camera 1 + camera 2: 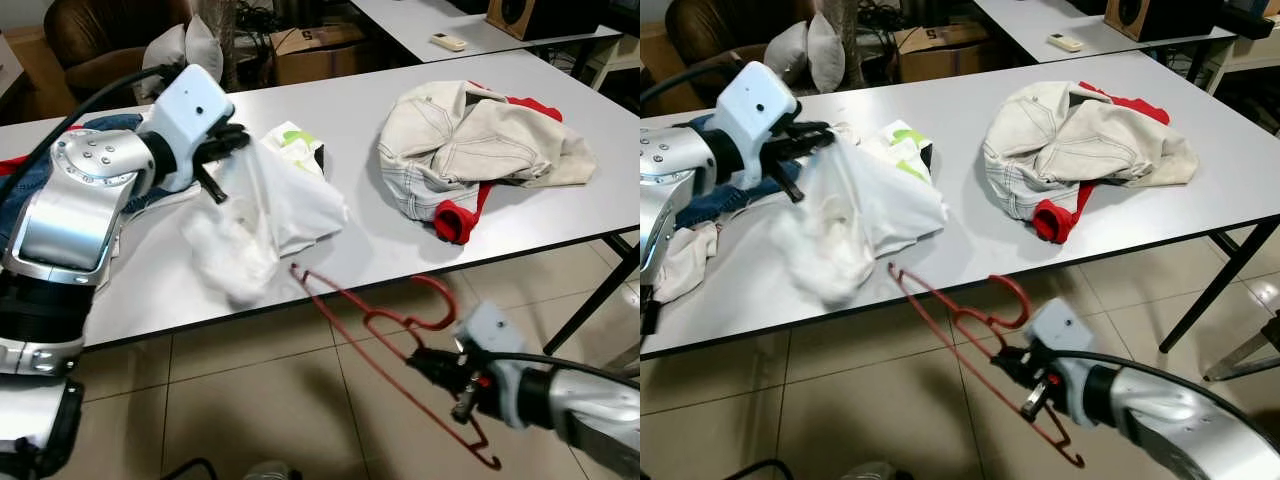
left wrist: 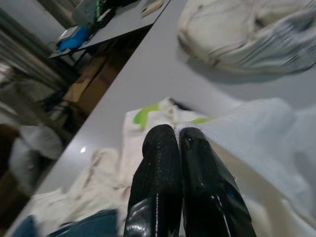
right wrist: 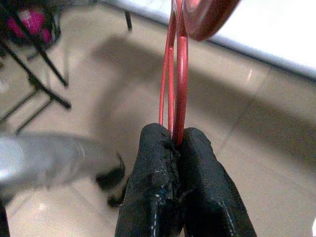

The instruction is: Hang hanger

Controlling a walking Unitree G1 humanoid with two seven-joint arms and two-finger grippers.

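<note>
Left eye view: one red hanger (image 1: 385, 345) at lower centre, off the desk (image 1: 350, 110) edge, pinched by the right claw (image 1: 440, 372); left claw (image 1: 225, 150), upper left, pinches one white shirt (image 1: 260, 215). One cream jacket (image 1: 480, 145) lies upper right.

Wrist views: both claws pressed together, the left on the shirt's cloth, the right on the hanger's wire.

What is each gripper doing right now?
Left gripper: shut on the white garment.
Right gripper: shut on the red hanger.
</note>
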